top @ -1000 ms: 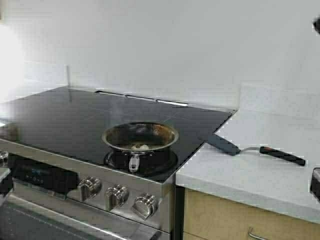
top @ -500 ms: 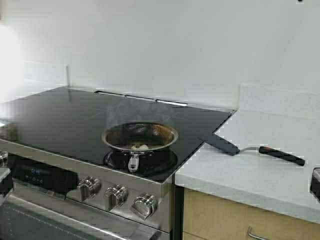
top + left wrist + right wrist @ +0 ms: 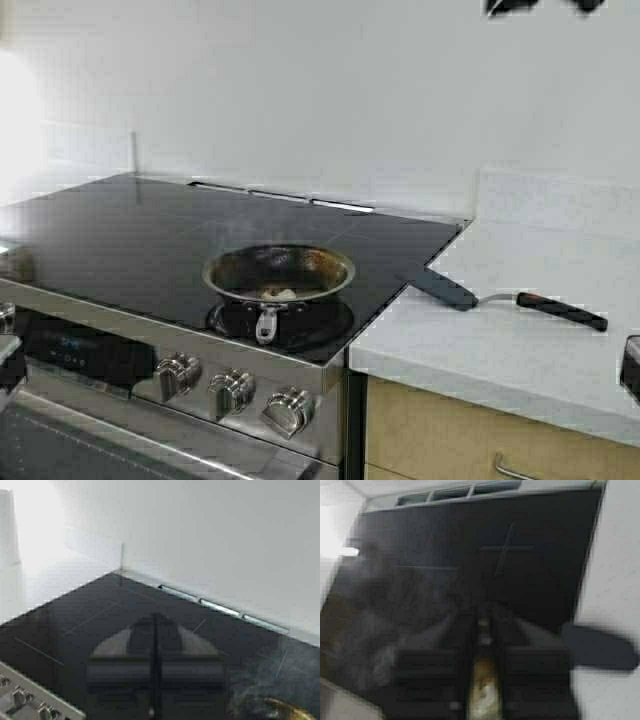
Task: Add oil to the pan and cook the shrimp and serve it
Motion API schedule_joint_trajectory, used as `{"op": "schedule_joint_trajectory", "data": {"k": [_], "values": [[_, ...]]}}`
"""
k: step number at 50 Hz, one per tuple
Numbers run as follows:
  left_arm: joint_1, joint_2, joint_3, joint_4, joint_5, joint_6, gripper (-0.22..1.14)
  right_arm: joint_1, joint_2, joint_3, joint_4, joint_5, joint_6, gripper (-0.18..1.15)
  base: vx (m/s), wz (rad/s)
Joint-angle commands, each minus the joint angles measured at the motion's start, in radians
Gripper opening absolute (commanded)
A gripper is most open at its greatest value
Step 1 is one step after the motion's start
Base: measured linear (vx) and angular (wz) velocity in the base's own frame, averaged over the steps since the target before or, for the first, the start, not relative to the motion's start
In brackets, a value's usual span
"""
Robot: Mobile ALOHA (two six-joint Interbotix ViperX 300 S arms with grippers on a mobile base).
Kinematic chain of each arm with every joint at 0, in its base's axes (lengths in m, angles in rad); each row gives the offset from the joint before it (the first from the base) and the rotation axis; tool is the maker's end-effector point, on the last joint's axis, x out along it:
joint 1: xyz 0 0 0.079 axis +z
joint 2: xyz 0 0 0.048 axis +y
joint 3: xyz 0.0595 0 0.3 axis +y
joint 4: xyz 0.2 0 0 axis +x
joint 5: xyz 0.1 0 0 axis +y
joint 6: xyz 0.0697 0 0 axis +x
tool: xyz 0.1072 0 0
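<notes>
The steel pan (image 3: 279,272) stands on the front right burner of the black stovetop (image 3: 120,235), giving off thin smoke. The pale shrimp (image 3: 283,294) lies inside it near the front wall. My right gripper (image 3: 484,617) hangs high to the right of the pan, open by a narrow gap. The pan's brown inside (image 3: 482,685) shows through that gap. Dark parts of the right arm (image 3: 510,6) cross the top edge of the high view. My left gripper (image 3: 155,617) is shut and empty over the stovetop, beside the pan's rim (image 3: 287,707). The oil is out of view.
A black spatula (image 3: 442,289) lies at the seam between stove and white counter (image 3: 520,350), its red-and-black handle (image 3: 562,311) pointing right. The spatula head (image 3: 600,647) also shows beside the right gripper. Control knobs (image 3: 232,392) line the stove front. A white wall rises behind.
The dark parts of the right arm have slid leftward along the top edge of the high view. Pan, shrimp and spatula lie where they were.
</notes>
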Motion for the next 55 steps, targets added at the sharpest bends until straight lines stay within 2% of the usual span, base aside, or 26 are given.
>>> {"op": "schedule_joint_trajectory", "data": {"k": [1,4,14,18,27,35,55], "values": [[0.000,-0.006,-0.017,0.000,-0.005,-0.002,0.03,0.064,-0.006,0.097,0.143,-0.140,0.014,0.84,0.00,0.00],[0.000,-0.008,-0.017,0.000,-0.005,-0.003,0.03,0.100,0.009,0.150,0.202,-0.209,0.021,0.89,0.00,0.00],[0.000,-0.008,-0.017,-0.002,-0.005,-0.018,0.03,0.212,0.132,0.288,0.396,-0.463,0.083,0.89,0.00,0.00],[0.000,-0.006,-0.017,0.000,0.003,-0.021,0.03,0.261,0.199,0.314,0.431,-0.566,0.140,0.89,0.00,0.00],[0.000,-0.006,-0.020,-0.002,0.012,-0.020,0.03,0.321,0.348,0.331,0.443,-0.732,0.288,0.88,0.00,0.00],[0.000,-0.008,-0.020,0.000,0.012,-0.021,0.03,0.319,0.460,0.354,0.433,-0.830,0.457,0.88,0.00,0.00],[0.000,-0.008,-0.020,0.000,0.011,-0.021,0.03,0.302,0.726,0.327,0.324,-0.977,0.683,0.88,0.00,0.00]]}}
